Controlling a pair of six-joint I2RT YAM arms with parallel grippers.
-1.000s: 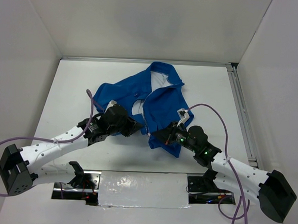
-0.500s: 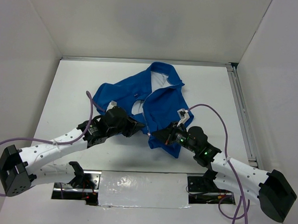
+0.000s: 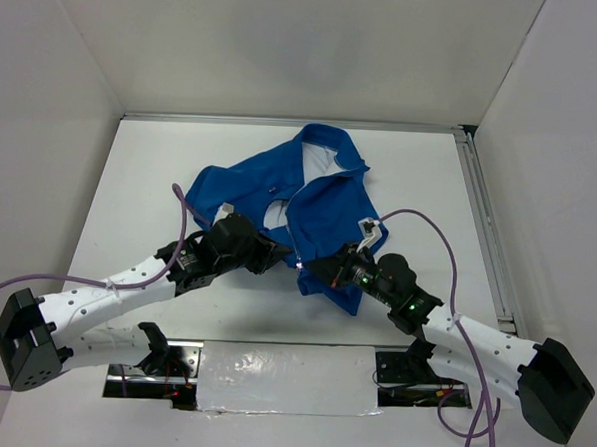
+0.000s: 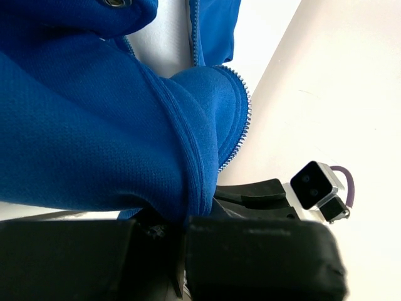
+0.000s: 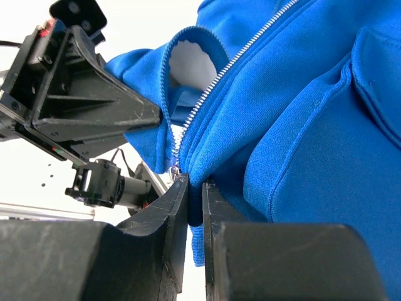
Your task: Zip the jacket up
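- The jacket [image 3: 320,190] lies on the white table [image 3: 141,165] near the middle of the top view, with its collar toward 12 o'clock and its lower hem toward 6 o'clock.
- One sleeve [image 3: 212,184] spreads out toward 9 o'clock.
- The front is partly open. White lining shows at the collar and in a gap at mid-front, and the pale zipper [image 3: 296,223] runs from 12 toward 6 o'clock.
- The left gripper [image 3: 269,254] comes in from 8 o'clock to the lower front edge. In the left wrist view its jaws are pressed right together, and a folded blue hem of the jacket [image 4: 94,125] runs down into the pinch of the left gripper [image 4: 182,227].
- A curl of zipper teeth [image 4: 243,122] hangs free at 2 o'clock of that pinch.
- The right gripper [image 3: 312,272] comes in from 4 o'clock. In the right wrist view its fingers [image 5: 172,207] stand only a sliver apart, with the jacket's bottom edge clamped between them, right at the lower end of the zipper teeth [image 5: 250,53].
- The two grippers sit near each other at the 6 o'clock end of the zipper, the left at 9 o'clock of the right.
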